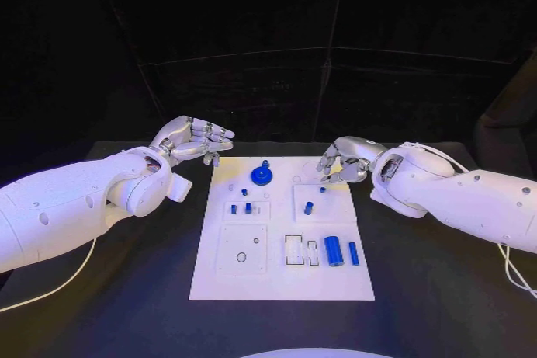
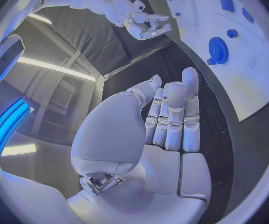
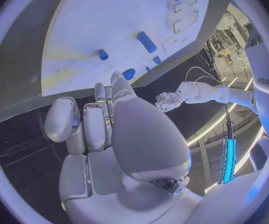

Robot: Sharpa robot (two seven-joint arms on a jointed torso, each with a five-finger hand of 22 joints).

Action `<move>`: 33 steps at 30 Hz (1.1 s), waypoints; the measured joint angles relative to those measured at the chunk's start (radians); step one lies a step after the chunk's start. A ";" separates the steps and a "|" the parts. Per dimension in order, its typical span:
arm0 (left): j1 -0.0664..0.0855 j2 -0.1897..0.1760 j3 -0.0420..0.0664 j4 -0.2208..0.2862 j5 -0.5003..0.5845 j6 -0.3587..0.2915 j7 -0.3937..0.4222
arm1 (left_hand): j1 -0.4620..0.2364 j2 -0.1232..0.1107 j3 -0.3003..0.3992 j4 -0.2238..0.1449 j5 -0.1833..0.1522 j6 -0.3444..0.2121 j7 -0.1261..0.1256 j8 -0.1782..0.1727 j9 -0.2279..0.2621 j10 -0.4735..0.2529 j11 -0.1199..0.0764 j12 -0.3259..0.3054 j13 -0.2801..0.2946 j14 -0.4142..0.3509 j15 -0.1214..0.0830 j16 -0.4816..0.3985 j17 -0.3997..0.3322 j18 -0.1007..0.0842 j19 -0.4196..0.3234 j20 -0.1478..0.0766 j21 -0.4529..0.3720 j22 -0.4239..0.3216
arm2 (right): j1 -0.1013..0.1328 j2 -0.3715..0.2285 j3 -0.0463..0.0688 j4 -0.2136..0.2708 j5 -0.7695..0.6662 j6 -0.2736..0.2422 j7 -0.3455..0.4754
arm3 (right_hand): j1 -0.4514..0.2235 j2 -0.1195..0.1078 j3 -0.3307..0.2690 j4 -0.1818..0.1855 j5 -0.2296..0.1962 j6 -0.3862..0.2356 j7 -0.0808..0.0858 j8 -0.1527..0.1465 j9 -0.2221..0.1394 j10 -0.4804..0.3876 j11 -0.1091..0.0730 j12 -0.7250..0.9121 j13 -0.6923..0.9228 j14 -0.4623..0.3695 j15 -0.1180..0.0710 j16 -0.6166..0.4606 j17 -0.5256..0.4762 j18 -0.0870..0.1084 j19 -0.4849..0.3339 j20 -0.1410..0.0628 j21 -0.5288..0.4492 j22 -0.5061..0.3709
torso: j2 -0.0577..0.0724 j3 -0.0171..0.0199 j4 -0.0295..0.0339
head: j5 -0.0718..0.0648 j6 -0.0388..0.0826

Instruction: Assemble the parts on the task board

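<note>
Both hands hold nothing, the left hand (image 1: 192, 141) at 10 o'clock of the task board (image 1: 218, 280) and the right hand (image 1: 346, 160) at 2, fingers loosely curled, while the blue gear (image 1: 262, 174) at the board's 12 o'clock looks light, rigid and slippery, probably best pinched across its rim.

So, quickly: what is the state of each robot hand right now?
Left robot hand: fingers curled in, holding nothing.
Right robot hand: fingers curled in, holding nothing.

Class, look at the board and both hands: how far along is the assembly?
Early. Possibly done: the blue gear and small pegs sit on the task board. In hand: nothing; left hand and right hand hold nothing. Left: the blue cylinder and bar lie loose.
</note>
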State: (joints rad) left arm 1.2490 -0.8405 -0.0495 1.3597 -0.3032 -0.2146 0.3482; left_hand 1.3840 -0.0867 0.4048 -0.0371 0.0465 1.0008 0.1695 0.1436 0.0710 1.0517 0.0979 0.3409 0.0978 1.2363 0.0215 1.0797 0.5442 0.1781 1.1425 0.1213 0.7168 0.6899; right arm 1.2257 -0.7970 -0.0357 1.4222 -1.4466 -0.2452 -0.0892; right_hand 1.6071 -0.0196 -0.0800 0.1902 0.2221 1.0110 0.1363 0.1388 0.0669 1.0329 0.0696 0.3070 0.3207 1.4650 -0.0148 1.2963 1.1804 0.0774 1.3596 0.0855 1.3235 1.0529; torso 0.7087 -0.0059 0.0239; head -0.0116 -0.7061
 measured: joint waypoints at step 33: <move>-0.005 -0.015 -0.001 -0.015 0.251 0.087 0.075 | -0.013 -0.003 -0.004 -0.002 0.000 0.000 0.000 0.011 0.000 -0.007 -0.001 0.030 0.005 -0.016 -0.009 -0.015 -0.030 0.000 -0.003 -0.003 -0.020 -0.012 | -0.030 0.025 0.000 0.005 -0.236 0.101 -0.045 | 0.038 0.010 0.179 -0.010 -0.103 0.069 0.007 -0.041 0.003 0.072 0.007 -0.084 -0.184 0.000 0.015 -0.017 -0.040 0.000 0.020 0.020 0.016 0.038 | -0.001 0.0003 0.0022 | -0.010 -0.010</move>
State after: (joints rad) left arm 1.2439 -0.8560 -0.0504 1.3447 -0.0525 -0.1275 0.4227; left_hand 1.3712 -0.0898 0.4005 -0.0388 0.0465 1.0007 0.1694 0.1548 0.0707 1.0450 0.0965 0.3709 0.1025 1.2201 0.0128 1.0651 0.5146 0.1780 1.1391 0.1178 0.6972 0.6777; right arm 1.1957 -0.7716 -0.0356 1.4275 -1.6830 -0.1447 -0.1341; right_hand 1.6453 -0.0098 0.0990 0.1800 0.1194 1.0798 0.1437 0.0978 0.0704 1.1046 0.0765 0.2233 0.1368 1.4649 0.0001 1.2798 1.1400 0.0774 1.3798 0.1051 1.3392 1.0914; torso 0.7081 -0.0057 0.0261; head -0.0218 -0.7160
